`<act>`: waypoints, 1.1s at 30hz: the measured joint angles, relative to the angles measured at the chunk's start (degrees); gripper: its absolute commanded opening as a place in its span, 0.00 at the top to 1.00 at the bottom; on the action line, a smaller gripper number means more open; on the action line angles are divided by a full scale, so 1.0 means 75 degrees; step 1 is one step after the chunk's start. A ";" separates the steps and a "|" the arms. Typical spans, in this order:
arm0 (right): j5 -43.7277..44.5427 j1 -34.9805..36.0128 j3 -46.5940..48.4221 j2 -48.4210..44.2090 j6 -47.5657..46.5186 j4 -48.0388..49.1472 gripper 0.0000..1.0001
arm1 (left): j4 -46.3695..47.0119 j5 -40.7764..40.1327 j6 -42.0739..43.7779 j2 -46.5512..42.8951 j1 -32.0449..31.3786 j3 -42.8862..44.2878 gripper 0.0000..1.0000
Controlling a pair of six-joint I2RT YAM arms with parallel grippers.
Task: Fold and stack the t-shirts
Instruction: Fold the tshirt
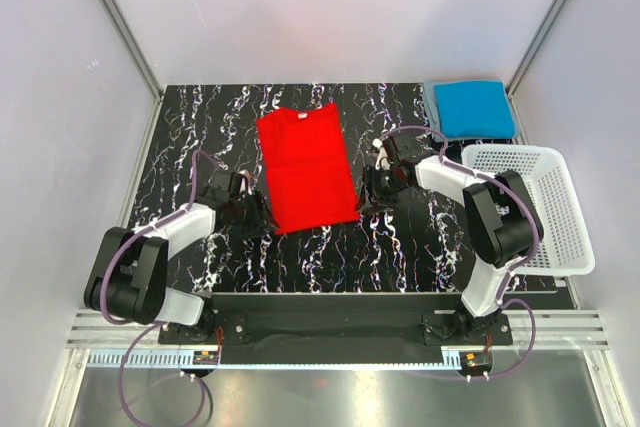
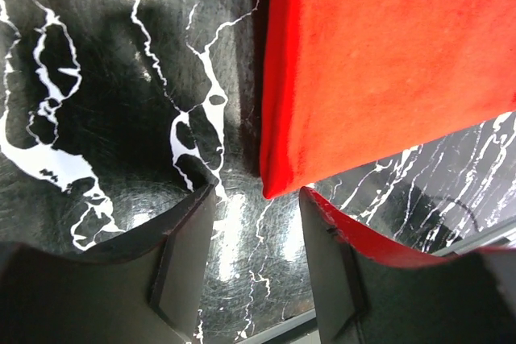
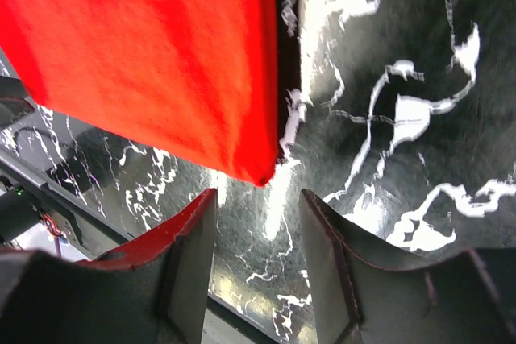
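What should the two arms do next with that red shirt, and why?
Probably slide both grippers forward and close on the near corners of the red shirt. It lies flat, sides already folded in, and the left gripper and right gripper each stand open just short of a corner, holding nothing. That would let them fold the hem toward the collar.

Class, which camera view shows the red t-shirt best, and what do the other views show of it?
The top external view: the whole red t-shirt shows, folded narrow, with its collar at the far end. Each wrist view catches only one near corner of the red t-shirt.
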 measured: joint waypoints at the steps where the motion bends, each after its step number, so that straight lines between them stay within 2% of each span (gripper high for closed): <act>1: -0.0017 0.0000 0.0093 0.0055 -0.0044 -0.0017 0.48 | 0.0026 0.0041 -0.0003 0.0017 0.0000 0.0000 0.47; 7: -0.0187 0.0000 0.0408 0.0717 -0.0259 0.0015 0.53 | 0.0425 0.0385 -0.0009 0.0335 0.0015 0.0055 0.48; 11: -0.0344 -0.0012 0.0405 0.0766 -0.0274 0.0017 0.56 | 0.0647 0.0519 -0.0012 0.0525 0.0017 0.0099 0.56; 17: -0.0373 -0.0012 0.0265 0.0764 -0.0271 0.0087 0.69 | 0.0667 0.0423 -0.0006 0.0554 0.0017 0.0082 0.62; 25: -0.0629 -0.0015 0.0044 0.0761 -0.0166 0.0385 0.70 | 0.0886 0.0490 0.0017 0.0720 0.0017 0.0082 0.70; 30: -0.0833 -0.0032 -0.0181 0.0705 -0.0052 0.0711 0.74 | 0.1113 0.0527 -0.0026 0.0720 0.0029 -0.0035 0.71; 32: -0.0892 -0.0044 -0.0256 0.0697 -0.0009 0.0828 0.81 | 0.1198 0.0562 -0.0041 0.0720 0.0029 -0.0073 0.65; 33: -0.0906 -0.0044 -0.0286 0.0697 0.0009 0.0874 0.93 | 0.1227 0.0586 -0.0041 0.0720 0.0029 -0.0079 0.62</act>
